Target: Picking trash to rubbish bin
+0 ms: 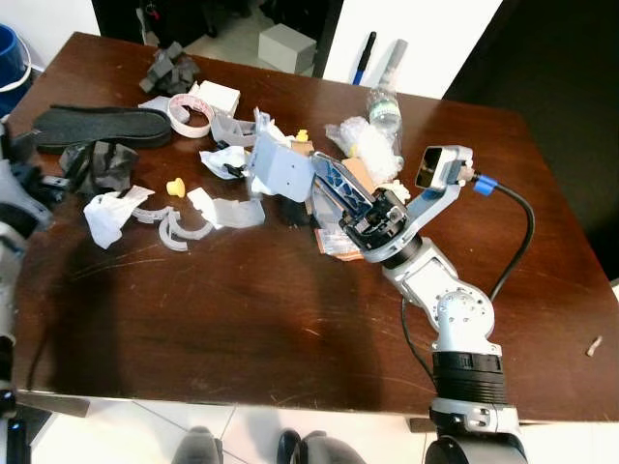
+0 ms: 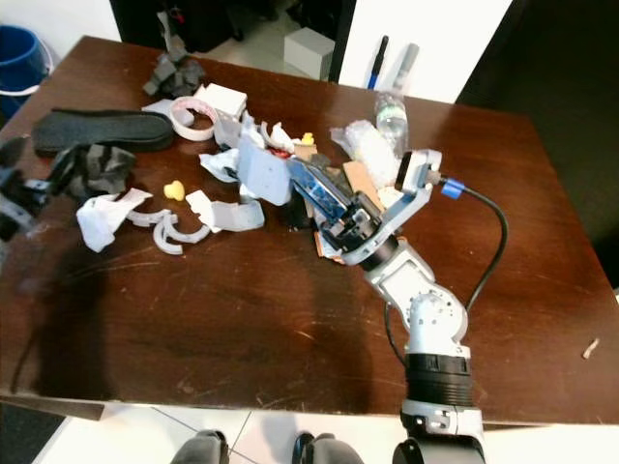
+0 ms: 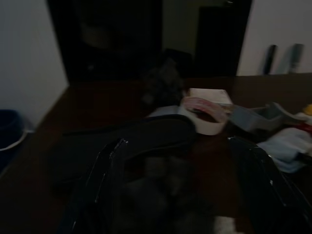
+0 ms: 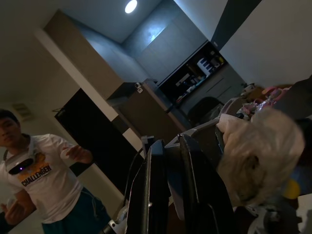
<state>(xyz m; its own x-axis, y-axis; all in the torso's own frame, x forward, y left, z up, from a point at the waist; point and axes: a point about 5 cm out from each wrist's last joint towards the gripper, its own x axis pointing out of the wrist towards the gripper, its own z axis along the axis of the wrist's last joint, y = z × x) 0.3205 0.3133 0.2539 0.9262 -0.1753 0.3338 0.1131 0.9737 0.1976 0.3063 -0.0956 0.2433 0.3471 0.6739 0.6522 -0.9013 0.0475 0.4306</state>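
Home: dark wood table (image 1: 290, 319), tiled floor (image 1: 126, 430).

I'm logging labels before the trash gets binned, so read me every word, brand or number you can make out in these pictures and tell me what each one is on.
"CHALLENGER": white shirt of the person in the right wrist view.
Tape roll, with a reddish pattern: too blurred to read.
Plastic bottle: label not legible.
Blue-printed wrapper by the right claw: print too small to read.
Nothing else readable.
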